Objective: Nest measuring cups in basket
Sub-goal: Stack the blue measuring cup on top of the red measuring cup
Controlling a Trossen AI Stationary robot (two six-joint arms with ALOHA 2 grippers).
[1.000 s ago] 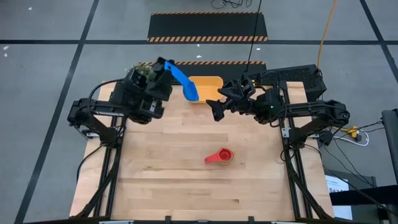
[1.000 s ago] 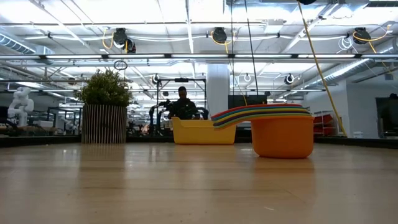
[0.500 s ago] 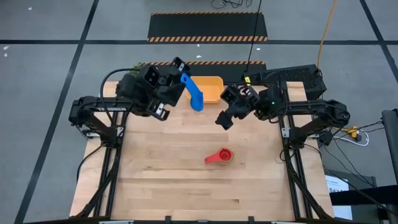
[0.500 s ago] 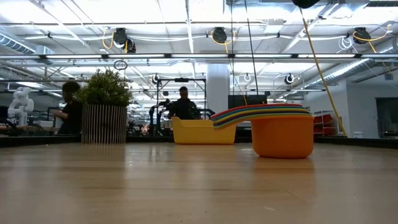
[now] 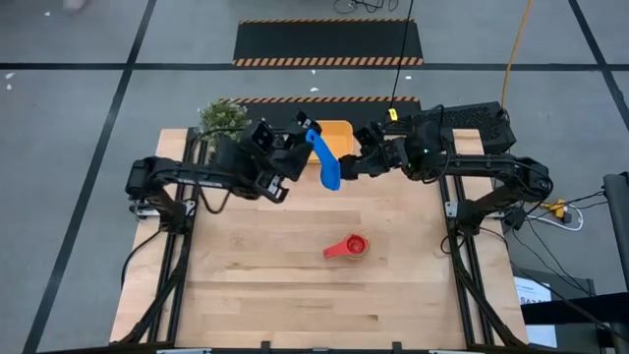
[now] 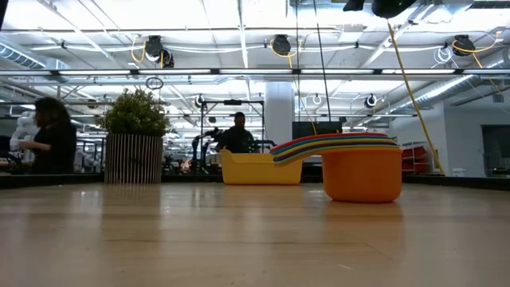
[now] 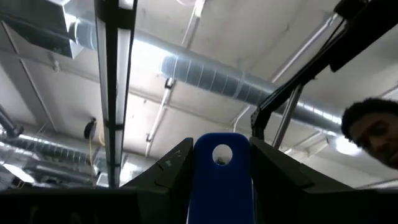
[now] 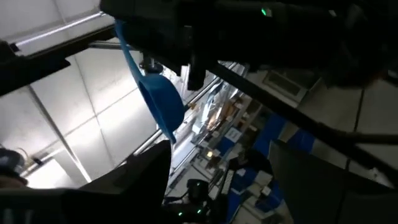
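My left gripper (image 5: pixel 305 141) is raised above the table's far middle, pointing upward, shut on a blue measuring cup (image 5: pixel 327 167). In the left wrist view the cup's handle (image 7: pixel 221 180) stands between the fingers against the ceiling. My right gripper (image 5: pixel 366 163) is open just right of the cup. Its wrist view shows the blue bowl (image 8: pixel 163 102) ahead of the gripper (image 8: pixel 217 180). The orange-yellow basket (image 5: pixel 337 135) rests on the table behind both grippers, partly hidden. A nested stack of cups, red on top (image 5: pixel 346 247), orange outermost (image 6: pixel 360 171), rests on its base mid-table. My left gripper pinches the blue cup's flat handle between its two fingers (image 7: pixel 177 168). The handle's free end with the round hole (image 7: pixel 221 143) sticks out past the fingertips. The cup is lifted clear of the table, and its bowl (image 5: pixel 332 179) reaches toward my right gripper.
A small potted plant (image 5: pixel 222 116) stands at the table's far left corner, seen also in the low view (image 6: pixel 134 135). The near half of the wooden table (image 5: pixel 295 295) holds only the cup stack. People show in the room beyond the table (image 6: pixel 48 135).
My left gripper has carried the blue cup from over the plant corner toward the table's right, to the front of the basket, turning as it went. My right gripper has stayed about where it was, close to the cup. The stack has kept still.
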